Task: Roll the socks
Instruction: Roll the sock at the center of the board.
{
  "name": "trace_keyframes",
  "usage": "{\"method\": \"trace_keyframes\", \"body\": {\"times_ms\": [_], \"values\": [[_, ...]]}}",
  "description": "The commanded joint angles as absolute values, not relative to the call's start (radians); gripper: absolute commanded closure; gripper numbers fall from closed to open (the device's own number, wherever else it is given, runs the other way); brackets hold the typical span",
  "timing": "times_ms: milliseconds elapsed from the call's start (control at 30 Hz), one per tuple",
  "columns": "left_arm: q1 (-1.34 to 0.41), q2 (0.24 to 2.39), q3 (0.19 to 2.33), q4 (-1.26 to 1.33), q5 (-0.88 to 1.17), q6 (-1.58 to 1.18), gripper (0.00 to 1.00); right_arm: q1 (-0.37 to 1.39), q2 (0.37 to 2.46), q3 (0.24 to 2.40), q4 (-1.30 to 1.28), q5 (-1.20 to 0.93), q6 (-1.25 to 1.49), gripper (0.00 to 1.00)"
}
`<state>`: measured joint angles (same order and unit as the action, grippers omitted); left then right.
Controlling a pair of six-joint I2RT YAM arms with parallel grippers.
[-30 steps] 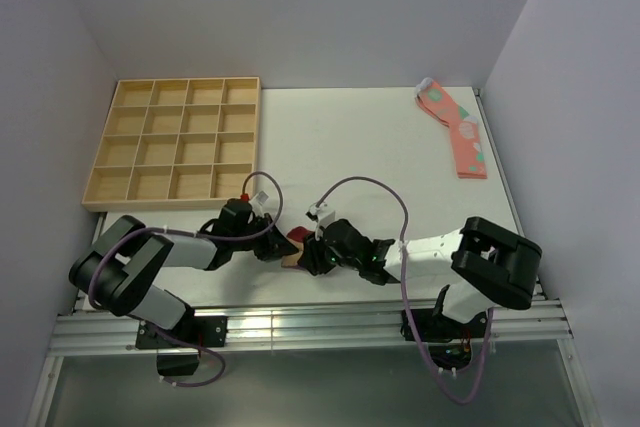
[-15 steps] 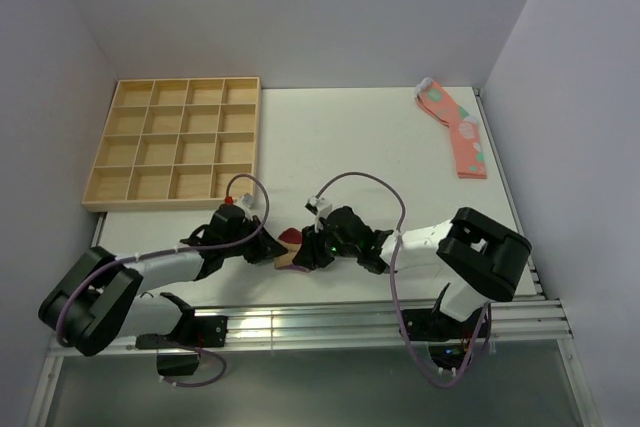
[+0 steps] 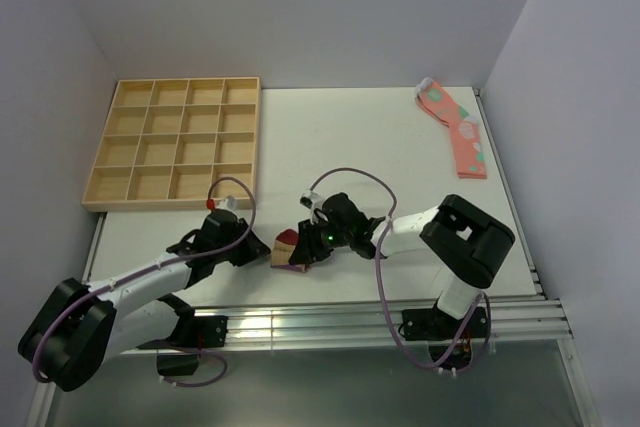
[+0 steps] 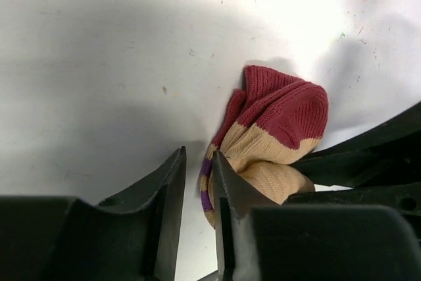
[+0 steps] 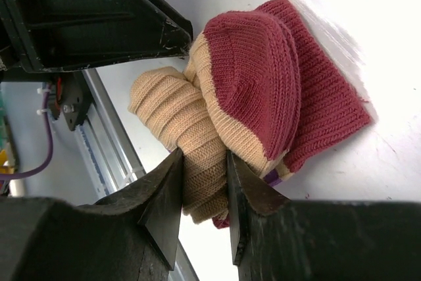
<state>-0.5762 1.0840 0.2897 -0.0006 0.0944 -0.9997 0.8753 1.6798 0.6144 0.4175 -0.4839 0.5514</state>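
Note:
The socks (image 3: 287,248) lie bunched in a loose roll near the table's front edge, tan with dark red toe and a purple-striped cuff. My right gripper (image 3: 305,249) comes in from the right and is shut on the tan rolled part (image 5: 197,143), which is squeezed between its fingertips (image 5: 203,157). My left gripper (image 3: 257,246) sits just left of the socks (image 4: 276,120). Its jaws (image 4: 197,162) stand a little apart with the edge of the striped cuff between them, at the inner side of the right finger.
A wooden tray with many compartments (image 3: 105,162) stands at the back left. A pair of salmon-pink spotted socks (image 3: 457,129) lies at the back right. The metal rail (image 3: 300,322) of the table's front edge runs close in front of the rolled socks.
The left gripper has opened off the socks and drawn back to the left, its arm stretching out lower. The right gripper has shifted slightly left, keeping its hold on the roll.

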Motion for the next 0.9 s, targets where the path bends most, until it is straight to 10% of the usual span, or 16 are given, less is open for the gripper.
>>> {"method": "trace_keyframes", "body": {"times_ms": [0, 867], "values": [[-0.572, 1.026, 0.273, -0.009, 0.051, -0.968, 0.71, 0.87, 1.759, 0.583, 0.195, -0.469, 0.528, 0.76], [-0.873, 0.818, 0.132, 0.374, -0.187, -0.853, 0.6, 0.726, 1.882, 0.706, -0.046, -0.696, 0.465, 0.78]]}}
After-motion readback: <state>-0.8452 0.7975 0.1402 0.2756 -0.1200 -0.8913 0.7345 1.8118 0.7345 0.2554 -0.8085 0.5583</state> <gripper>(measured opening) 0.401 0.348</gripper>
